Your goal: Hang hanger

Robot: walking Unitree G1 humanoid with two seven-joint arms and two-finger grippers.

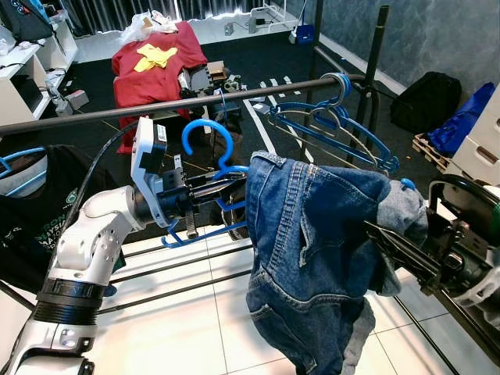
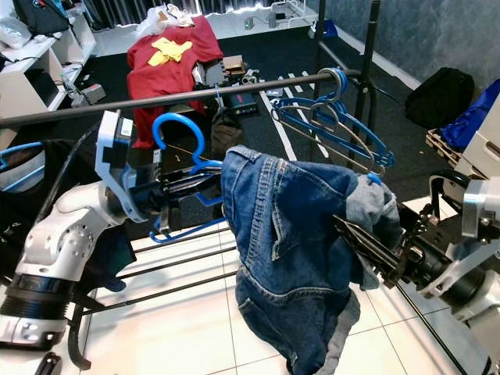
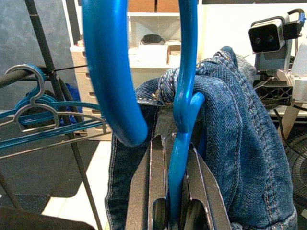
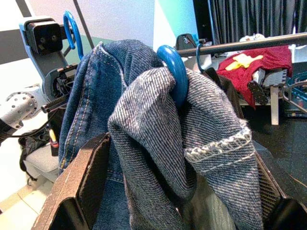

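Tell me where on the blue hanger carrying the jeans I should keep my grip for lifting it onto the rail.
Grip the neck just below the hook, as the left gripper does, coming from the robot's left. That leaves the blue hanger with its hook free above the fingers, and the jeans cover part of the rest.

Blue hanger between fingers, denim-draped

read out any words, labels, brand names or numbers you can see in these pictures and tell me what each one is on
No text here reads clearly.
Green lettering on the black shirt hanging at the left: too blurred to read.
Small label on the left pincer's white wrist housing: too small to read.
Yellow mark on the red cloth: a shape, no letters.
Jeans on the blue hanger: no tag text visible.
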